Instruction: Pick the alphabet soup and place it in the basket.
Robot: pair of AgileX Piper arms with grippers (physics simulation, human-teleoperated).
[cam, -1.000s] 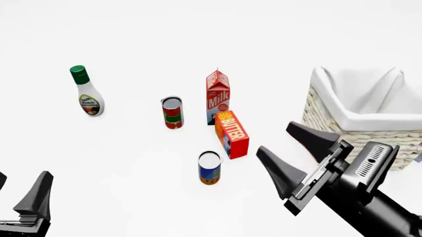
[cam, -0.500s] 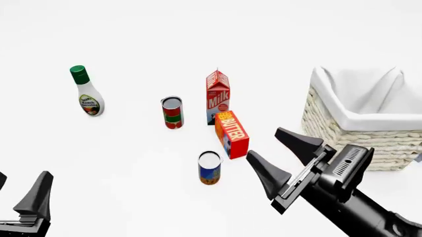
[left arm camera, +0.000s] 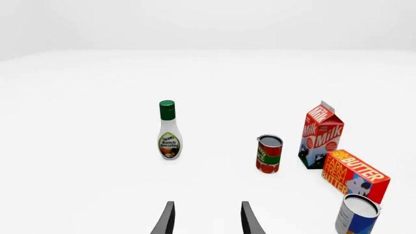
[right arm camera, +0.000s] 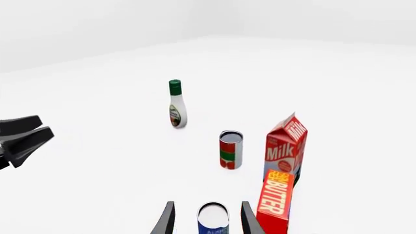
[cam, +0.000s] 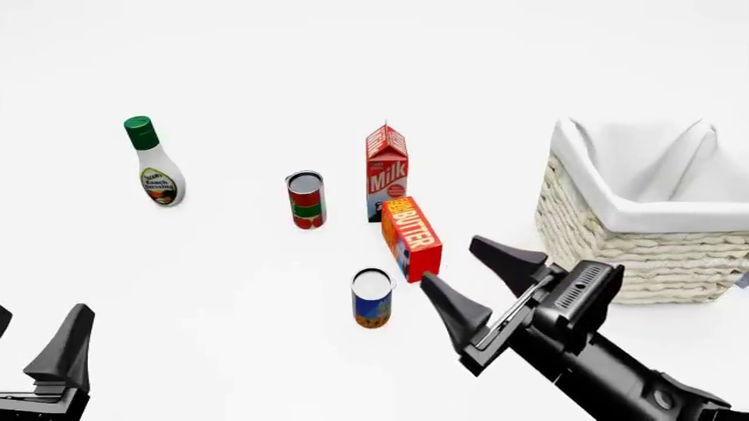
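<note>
The alphabet soup (cam: 372, 298) is a small can with a silver-white top and a blue label turning orange at the base. It stands upright in front of the butter box, and also shows as the can (left arm camera: 357, 214) in the left wrist view. My right gripper (cam: 454, 261) is open, just to the can's right and a little above the table. In the right wrist view the alphabet soup (right arm camera: 213, 218) sits between and beyond the right gripper's (right arm camera: 207, 207) fingers. The woven basket (cam: 679, 259) with white lining stands at the right. My left gripper (cam: 41, 309) is open at the near left corner, holding nothing.
A butter box (cam: 412, 237) lies right behind the soup can, with a milk carton (cam: 387, 171) behind that. A red-and-green can (cam: 307, 200) stands to their left. A ranch dressing bottle (cam: 156, 167) is at the far left.
My right gripper has moved left and down toward the soup can, staying open. The left gripper and all objects have not moved.
</note>
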